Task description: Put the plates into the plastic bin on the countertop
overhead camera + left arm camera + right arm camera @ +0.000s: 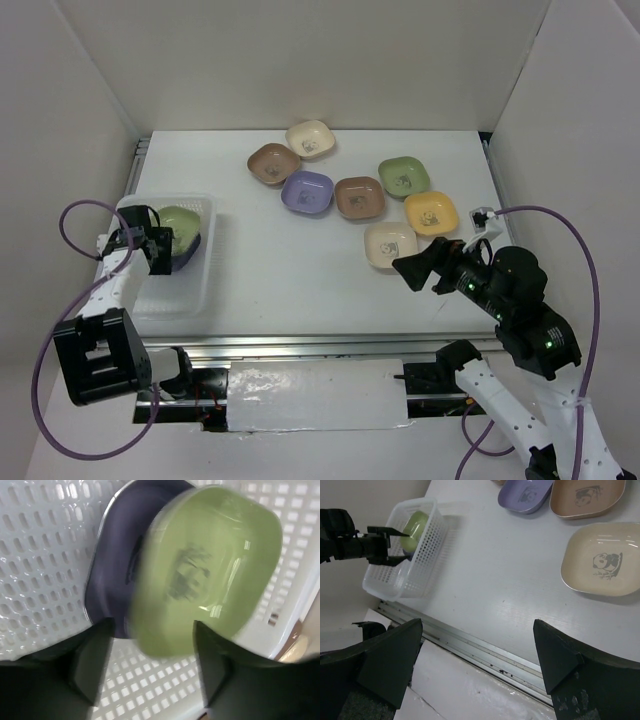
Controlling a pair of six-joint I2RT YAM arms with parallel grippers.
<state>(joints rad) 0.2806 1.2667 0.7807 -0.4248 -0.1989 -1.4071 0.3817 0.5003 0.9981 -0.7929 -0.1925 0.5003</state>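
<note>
Looks like dropping the green plate (210, 570) onto the purple plate (112, 555) in the plastic bin (40, 555), with left jaws parted. Best to lift straight up tbh, no nudging the stack, with right jaws wide open and empty.

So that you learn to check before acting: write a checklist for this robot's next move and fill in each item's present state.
1. Fingers of the left end effector apart: ok.
2. The green plate settled in the plastic bin, on the purple plate: cannot tell, it is blurred.
3. The right end effector open: ok.
4. The nearest cream plate uncovered on the countertop: ok.
5. All plates in the bin: not ok, seven lie outside it.
</note>
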